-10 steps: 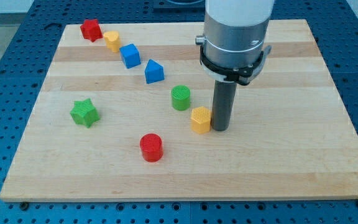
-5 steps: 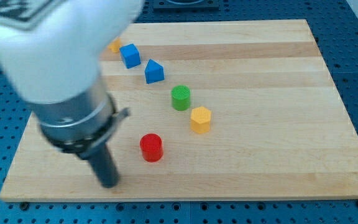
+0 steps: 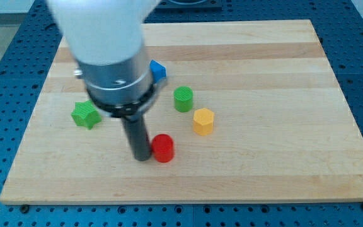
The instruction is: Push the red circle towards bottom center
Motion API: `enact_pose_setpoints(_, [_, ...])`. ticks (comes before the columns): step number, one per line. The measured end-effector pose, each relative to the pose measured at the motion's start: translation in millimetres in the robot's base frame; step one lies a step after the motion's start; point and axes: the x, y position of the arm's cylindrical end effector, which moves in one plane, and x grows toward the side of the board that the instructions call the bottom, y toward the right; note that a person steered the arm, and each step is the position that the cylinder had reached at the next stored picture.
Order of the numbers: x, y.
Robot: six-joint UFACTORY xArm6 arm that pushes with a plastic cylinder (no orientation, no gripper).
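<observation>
The red circle [image 3: 163, 148] is a short red cylinder standing on the wooden board [image 3: 282, 126], below the board's middle and a little left of centre. My tip [image 3: 141, 157] stands right against the red circle's left side, touching it. The arm's grey body above the rod hides the board's upper left part.
A green star [image 3: 85, 115] lies left of the rod. A green cylinder [image 3: 183, 99] and a yellow hexagonal block [image 3: 203, 121] lie up and right of the red circle. A blue block [image 3: 158, 70] peeks out beside the arm. Blue perforated table surrounds the board.
My tip has moved from the board's lower left rightwards up to the red circle's left side. The red circle has shifted a little to the right.
</observation>
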Motion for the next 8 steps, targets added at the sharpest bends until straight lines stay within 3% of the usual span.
enact_pose_setpoints(3, [-37,-17])
enact_pose_setpoints(6, [-19,-1])
enact_pose_setpoints(8, [-11,-62])
